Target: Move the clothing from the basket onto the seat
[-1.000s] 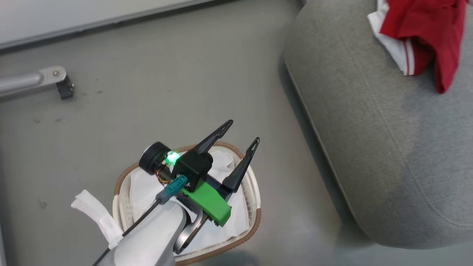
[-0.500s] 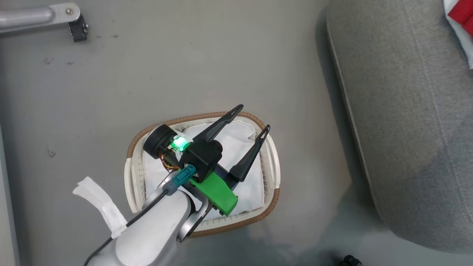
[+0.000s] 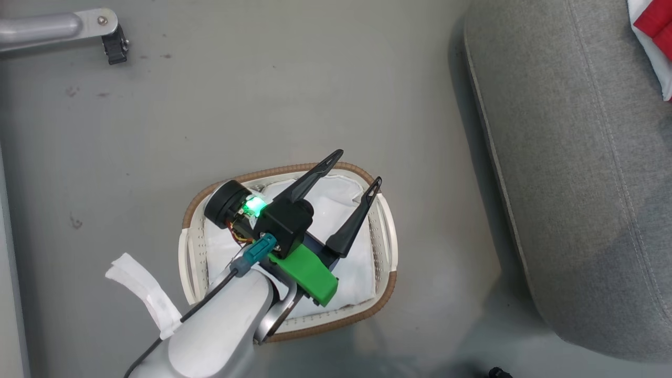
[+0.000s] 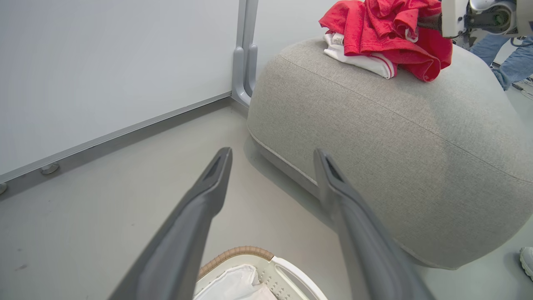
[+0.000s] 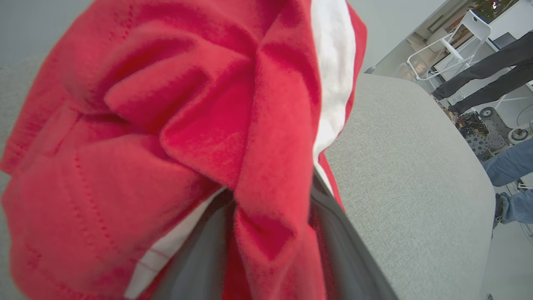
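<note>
**Red clothing up on the seat; basket shows only its liner**

Your left tool (image 3: 360,166) is spread wide and holds nothing. It hovers over the basket (image 3: 294,169), which stands on the floor off the left edge of the seat (image 3: 577,184). Where your arm leaves the basket uncovered, you see only the white liner sheet (image 3: 357,268). The clothing (image 4: 387,33) lies heaped on the seat's top toward its far edge, well to the right of that tool, so your right arm is nearer. Your right tool (image 5: 270,200) has a red fold between its parted fingers; you cannot tell whether it grips. Letting go there looks like the next step.
</note>
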You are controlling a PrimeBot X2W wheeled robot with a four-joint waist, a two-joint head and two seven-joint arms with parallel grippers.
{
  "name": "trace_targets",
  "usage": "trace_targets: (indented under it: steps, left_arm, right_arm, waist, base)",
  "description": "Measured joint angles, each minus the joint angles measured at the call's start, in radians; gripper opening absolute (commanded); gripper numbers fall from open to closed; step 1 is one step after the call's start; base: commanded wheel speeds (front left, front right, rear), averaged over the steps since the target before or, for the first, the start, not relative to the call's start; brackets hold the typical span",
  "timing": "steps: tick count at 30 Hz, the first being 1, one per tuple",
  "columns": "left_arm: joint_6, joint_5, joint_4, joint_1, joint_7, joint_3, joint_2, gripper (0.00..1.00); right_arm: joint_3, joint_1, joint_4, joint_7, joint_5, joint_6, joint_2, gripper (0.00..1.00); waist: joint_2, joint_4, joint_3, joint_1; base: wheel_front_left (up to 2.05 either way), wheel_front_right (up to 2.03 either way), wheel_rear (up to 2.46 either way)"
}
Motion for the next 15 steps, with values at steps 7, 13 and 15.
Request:
trace_targets:
  steps: [7,13,15]
  left_arm:
    - [0.001,-0.044,0.049,0.015,-0.020,0.005,-0.033,1.00]
    - [0.025,-0.083,0.084,0.062,-0.038,0.046,-0.059,1.00]
    - [0.036,-0.095,0.089,0.080,-0.044,0.064,-0.062,1.00]
  right_arm:
    - [0.045,0.008,0.087,-0.050,0.012,0.000,-0.027,1.00]
    - [0.112,0.021,0.141,-0.085,0.022,0.000,-0.006,1.00]
    - [0.137,0.021,0.152,-0.095,0.028,0.000,-0.001,1.00]
  waist:
    - [0.0000,-0.005,-0.069,-0.0001]
    - [0.0000,-0.008,-0.147,-0.0001]
    - [0.0000,-0.007,-0.180,-0.0001]
  base:
    - [0.00,0.00,0.00]
    - [0.00,0.00,0.00]
    - [0.00,0.00,0.00]
